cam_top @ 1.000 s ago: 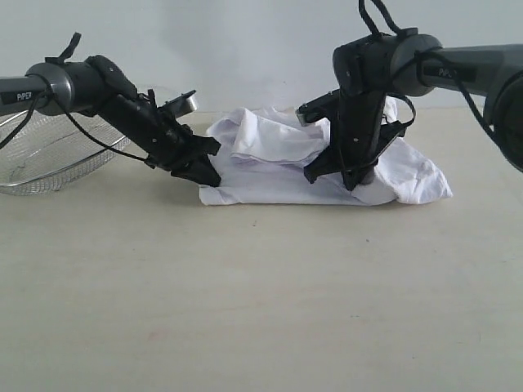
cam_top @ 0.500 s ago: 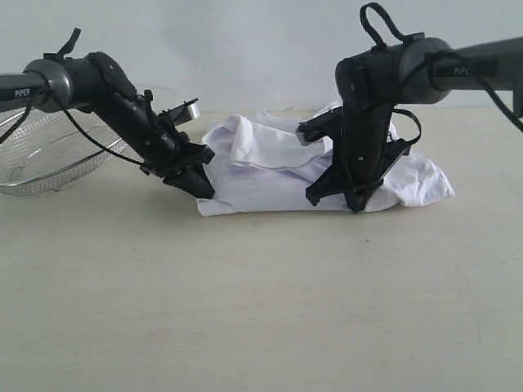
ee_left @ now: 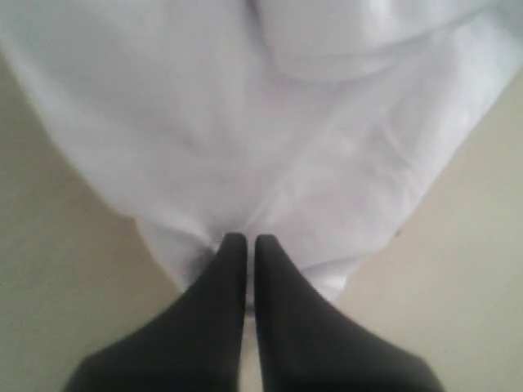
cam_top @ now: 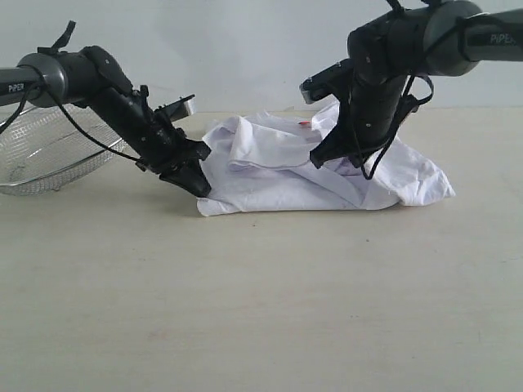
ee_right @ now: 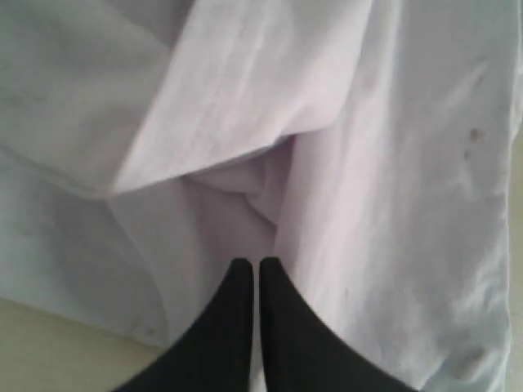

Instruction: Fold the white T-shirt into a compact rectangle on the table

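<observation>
My left claw (ee_left: 243, 242) is pressed shut, its two black fingers side by side with only a sliver between them. It pinches the edge of the white T-shirt (cam_top: 274, 175), and creases in the cloth run straight to my fingertips. This claw sits low, at the shirt's left corner, close over the table (cam_top: 261, 302), with my arm slanting down to it from the left.

My right claw (ee_right: 252, 263) is closed as well, with its tips nipped into a fold where several soft ridges of fabric meet. It hangs higher than the left one, over the right half of the shirt, and the cloth rises behind it.

Between my two claws the shirt lies bunched and wrinkled, in a loose heap rather than flat, toward the far side of the pale tabletop. A small red mark (cam_top: 304, 124) shows near its top. Its right end spreads out beyond my right claw.

A wire basket (cam_top: 49, 155) rests on the table behind my left arm, apart from the shirt.
</observation>
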Action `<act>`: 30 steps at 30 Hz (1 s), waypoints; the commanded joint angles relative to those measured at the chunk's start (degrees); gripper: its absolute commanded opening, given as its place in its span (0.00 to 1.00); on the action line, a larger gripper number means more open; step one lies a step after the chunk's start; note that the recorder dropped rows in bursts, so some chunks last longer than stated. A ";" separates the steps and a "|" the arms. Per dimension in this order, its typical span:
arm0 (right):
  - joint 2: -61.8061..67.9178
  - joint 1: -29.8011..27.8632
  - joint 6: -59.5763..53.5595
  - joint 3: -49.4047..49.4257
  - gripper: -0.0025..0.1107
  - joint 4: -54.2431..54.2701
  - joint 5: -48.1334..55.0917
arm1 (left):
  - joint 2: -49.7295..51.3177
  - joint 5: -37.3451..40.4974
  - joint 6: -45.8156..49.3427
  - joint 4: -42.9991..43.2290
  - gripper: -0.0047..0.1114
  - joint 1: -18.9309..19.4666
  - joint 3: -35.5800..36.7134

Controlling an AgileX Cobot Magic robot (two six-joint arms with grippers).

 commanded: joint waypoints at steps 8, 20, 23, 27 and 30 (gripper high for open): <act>6.07 -4.83 1.89 -3.90 0.02 -2.11 -1.90 | 1.49 -6.28 3.31 -5.81 0.08 -3.39 0.23; 10.32 -4.83 -5.57 -4.33 0.02 5.91 13.93 | 1.75 0.42 -4.80 10.97 0.08 -3.27 0.23; 6.06 -4.83 -5.45 2.59 0.02 7.90 13.59 | -0.91 0.42 -5.53 11.87 0.08 -3.27 2.48; 1.70 -4.83 -5.45 13.58 0.02 11.75 7.30 | -6.63 0.42 -4.52 13.90 0.08 -3.27 16.09; -1.50 -4.83 -5.20 21.24 0.02 13.39 3.13 | -11.44 -0.18 -0.50 10.53 0.08 -3.27 29.61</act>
